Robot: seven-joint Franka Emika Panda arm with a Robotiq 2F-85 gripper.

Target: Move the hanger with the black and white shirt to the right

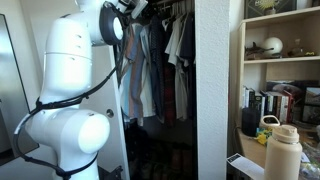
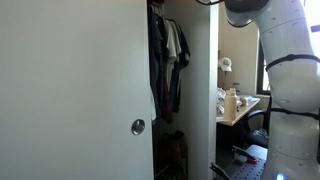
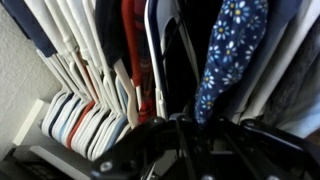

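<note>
Nearest the wrist camera, along the bottom edge: dark Robotiq gripper (image 3: 185, 150), blurred and lost in shadow; fingers nearly together. Just beyond, up and to the right: navy-black shirt with small white flower print (image 3: 235, 55), hanging among the other clothes. Left of it, past a thin white hanger (image 3: 151, 60), a red garment (image 3: 135, 50); further left, a row of pale shirts (image 3: 75, 45) toward the textured wall. In an exterior view, bulky white robot arm (image 1: 75, 70) in front, reaching up to the packed closet rail; off to the side, a cream bottle (image 1: 283, 152) before a wooden shelf unit (image 1: 280, 58). In an exterior view, plain white door (image 2: 70, 90) with round metal knob (image 2: 138, 126), dark hanging clothes (image 2: 165, 50) behind.
</note>
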